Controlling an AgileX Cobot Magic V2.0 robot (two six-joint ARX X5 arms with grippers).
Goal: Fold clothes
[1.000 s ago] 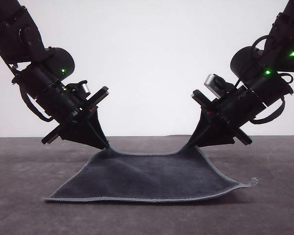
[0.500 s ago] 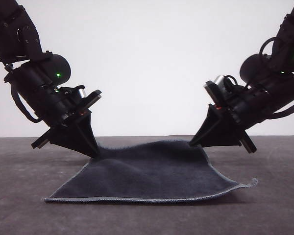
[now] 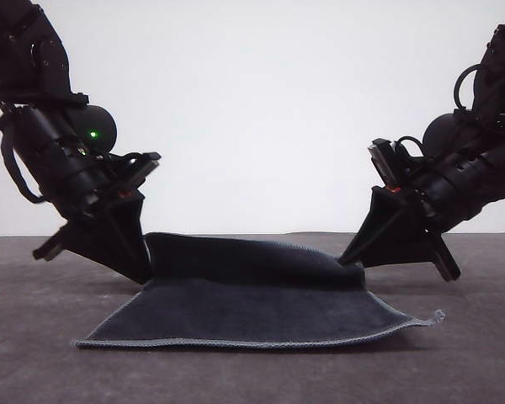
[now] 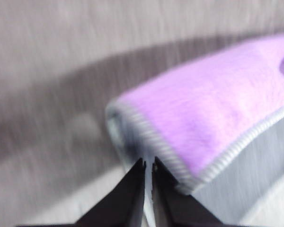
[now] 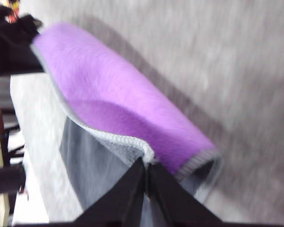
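Front view, from the left: we see the left pincer low over the grey tabletop, its black fingers shut beside the far left corner of the cloth. In the left wrist view the two fingertips sit almost together with the stitched grey edging beside them, so we read this pincer as shut without the cloth. That frame is blurred, but the edging beside the fingers is probably the corner itself.

The cloth lies on the tabletop between the arms, charcoal face up toward us, its near edge flat and its far edge lifted and curled forward into a low roll. The wrist views show the turned-over part bright purple, with the grey face beneath it.

To the right, the right pincer holds the far right corner, slightly higher than the left. In the right wrist view its fingertips meet on the edging, this pincer closed tight on the cloth. The near right corner lies loose on the tabletop, tip curled up
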